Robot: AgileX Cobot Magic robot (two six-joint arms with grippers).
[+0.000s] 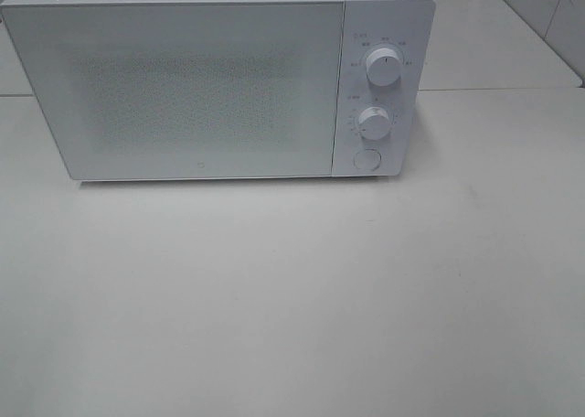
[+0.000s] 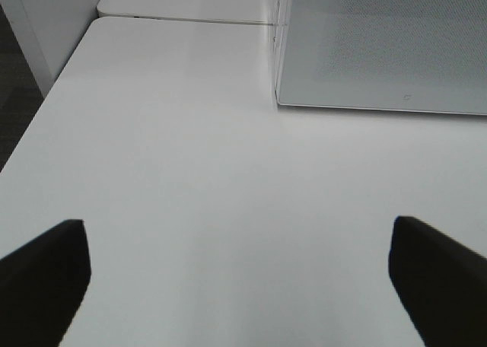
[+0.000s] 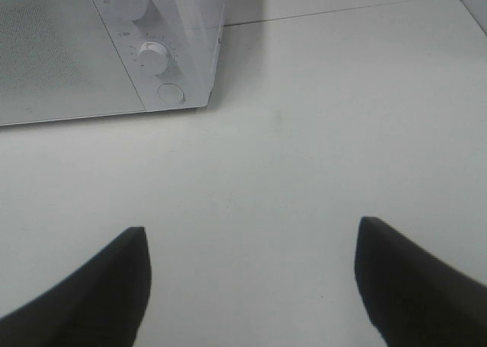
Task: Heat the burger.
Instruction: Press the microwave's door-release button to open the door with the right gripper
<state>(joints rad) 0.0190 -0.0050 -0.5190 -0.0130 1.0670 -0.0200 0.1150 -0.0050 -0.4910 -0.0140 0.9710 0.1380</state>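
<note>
1. The burger shows in none of the three views. The microwave (image 1: 201, 79) stands at the back of the surface (image 1: 292, 298) with its door shut, and the speckled door panel hides the inside, so I cannot tell whether the burger is in there
2. The left gripper (image 2: 237, 240) hovers over bare surface near the microwave's left front corner, jaws spread wide and holding nothing
3. The right gripper (image 3: 251, 237) hovers in front of the control side, jaws likewise spread and empty
4. Risk: if a dial is turned while the burger is not inside, the oven would probably run empty
5. Risk: the upper dial (image 1: 382, 66) and lower dial (image 1: 374, 122) sit close together, one above the other, so a wide gripper could nudge the wrong one or slip off the smooth knob
6. Risk: a push on the round button (image 1: 366, 159) likely shoves the light microwave backward
7. Count: one microwave, two dials, one button, two grippers, no burger in view
</note>
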